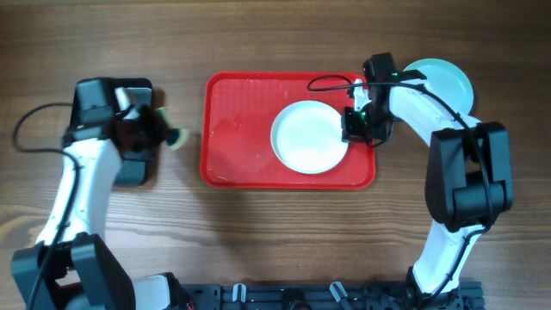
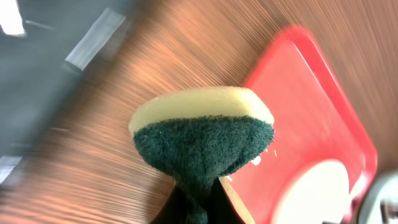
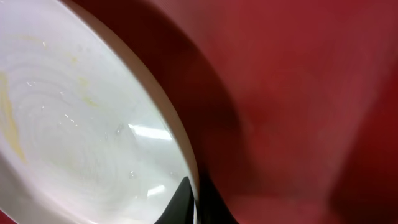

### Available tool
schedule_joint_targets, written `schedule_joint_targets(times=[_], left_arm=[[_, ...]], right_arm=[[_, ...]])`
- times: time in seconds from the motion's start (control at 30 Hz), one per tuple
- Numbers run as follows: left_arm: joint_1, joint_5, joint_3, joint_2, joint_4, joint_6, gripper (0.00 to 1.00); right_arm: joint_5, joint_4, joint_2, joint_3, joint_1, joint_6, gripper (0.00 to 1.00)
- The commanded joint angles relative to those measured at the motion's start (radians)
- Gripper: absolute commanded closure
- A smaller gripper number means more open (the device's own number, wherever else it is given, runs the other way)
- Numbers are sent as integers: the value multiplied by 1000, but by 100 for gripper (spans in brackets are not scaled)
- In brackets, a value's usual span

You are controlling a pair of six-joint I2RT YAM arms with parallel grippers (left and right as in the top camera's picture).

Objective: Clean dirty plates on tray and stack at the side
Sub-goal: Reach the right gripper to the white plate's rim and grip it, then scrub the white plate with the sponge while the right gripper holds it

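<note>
A white plate (image 1: 308, 136) lies on the red tray (image 1: 239, 129), toward its right end. My right gripper (image 1: 355, 126) is shut on that plate's right rim; the right wrist view shows the rim (image 3: 180, 149) pinched between the fingers (image 3: 198, 202), with yellowish smears on the plate's face (image 3: 74, 124). Another aqua-rimmed plate (image 1: 448, 82) sits on the table right of the tray, partly hidden by the right arm. My left gripper (image 1: 153, 131) is shut on a yellow and green sponge (image 1: 176, 139), (image 2: 202, 134) over the table left of the tray (image 2: 305, 124).
A black tray (image 1: 129, 164) lies under the left arm at the far left. Black cables run by both arms. The red tray's left half shows wet streaks.
</note>
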Motion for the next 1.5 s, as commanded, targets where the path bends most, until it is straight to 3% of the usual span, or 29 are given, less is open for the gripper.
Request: schedule_joint_targets(times=[0.0, 0.17, 0.37, 0.93, 1.1, 1.27, 1.47], left_arm=[[-139, 42, -10, -18, 29, 16, 96], [-317, 37, -10, 15, 135, -84, 96], [-453, -46, -10, 66, 170, -83, 95], [-511, -49, -10, 303, 268, -73, 96], [-510, -279, -10, 325, 245, 62, 96], [-506, -557, -9, 322, 168, 66, 96], [-506, -621, -7, 266, 148, 114, 96]], right_arm=[[-11, 72, 35, -20, 85, 79, 96], [59, 216, 35, -20, 223, 162, 96], [80, 259, 35, -20, 312, 53, 96], [88, 291, 35, -20, 298, 51, 96], [95, 291, 35, -20, 298, 51, 96], [97, 291, 35, -20, 298, 51, 96], [103, 291, 35, -20, 298, 51, 96]])
